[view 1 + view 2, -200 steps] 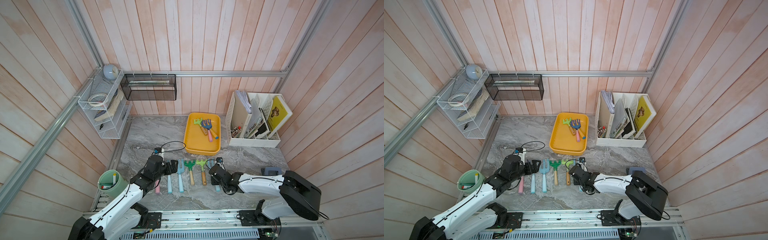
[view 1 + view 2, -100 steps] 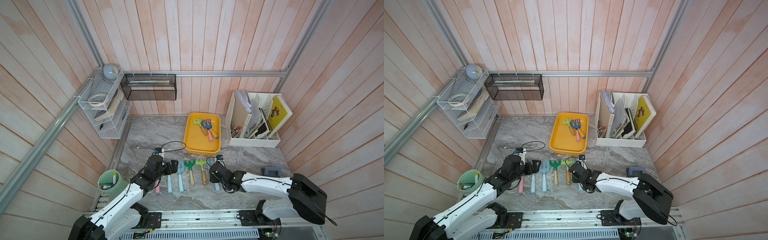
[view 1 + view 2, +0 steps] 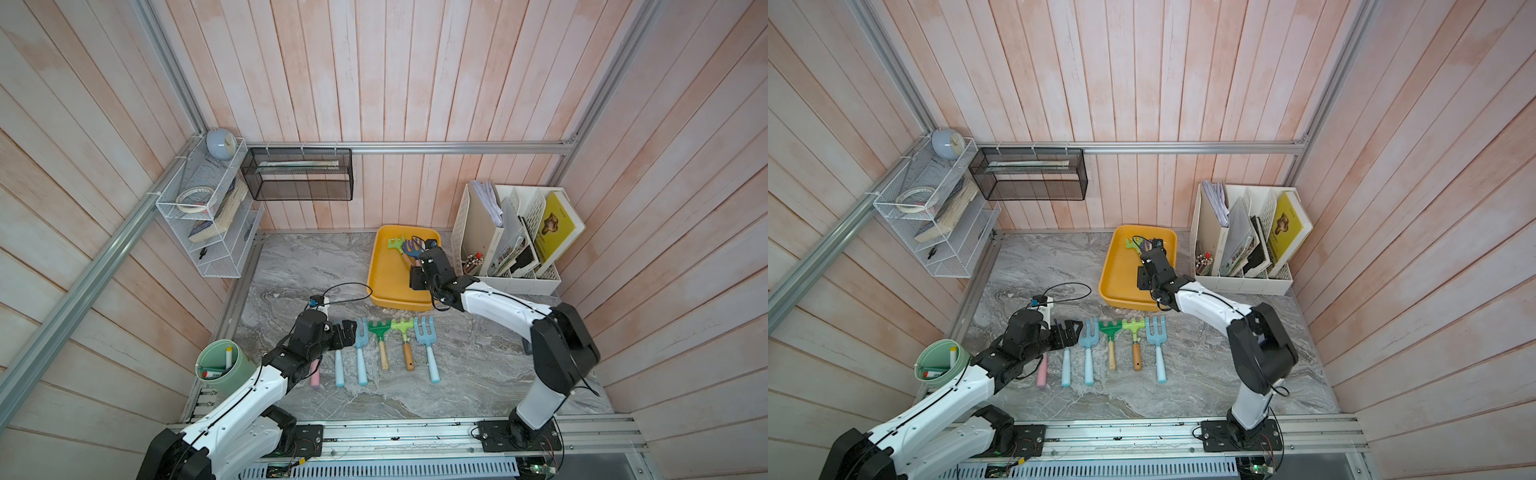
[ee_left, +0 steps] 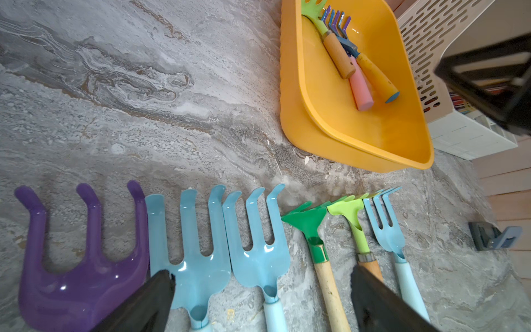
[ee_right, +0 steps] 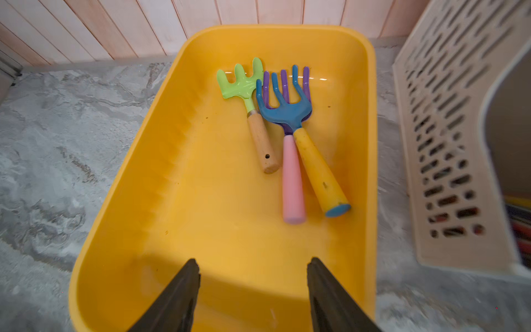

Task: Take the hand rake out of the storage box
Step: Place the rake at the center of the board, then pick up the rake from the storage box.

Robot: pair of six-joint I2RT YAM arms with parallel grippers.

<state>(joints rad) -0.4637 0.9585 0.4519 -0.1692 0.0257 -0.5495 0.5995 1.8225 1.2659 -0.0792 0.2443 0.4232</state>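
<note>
In both top views your right gripper has left the row of rakes on the table, where it sat a second ago. It now hangs over the near half of the yellow box, so that drop-off looks finished and a fresh pick is starting. Its wrist covers the handles of the rakes left inside; only the heads of the green rake and the blue rake peek out. Your left gripper has not moved: it sits low over the row's end and hides the head of the pink-handled one there. The left wrist view shows its fingers spread wide above the heads, gripping nothing, and the right arm is only a dark blur at the edge. In the right wrist view the fingers stand partly apart and empty, well short of three rakes at the box's far end. These are the green rake with a wooden handle, the blue rake with a yellow handle, and a purple rake. The purple one is mostly buried under the blue, showing only tine tips and a pink handle. You cannot tell which comes next.
</note>
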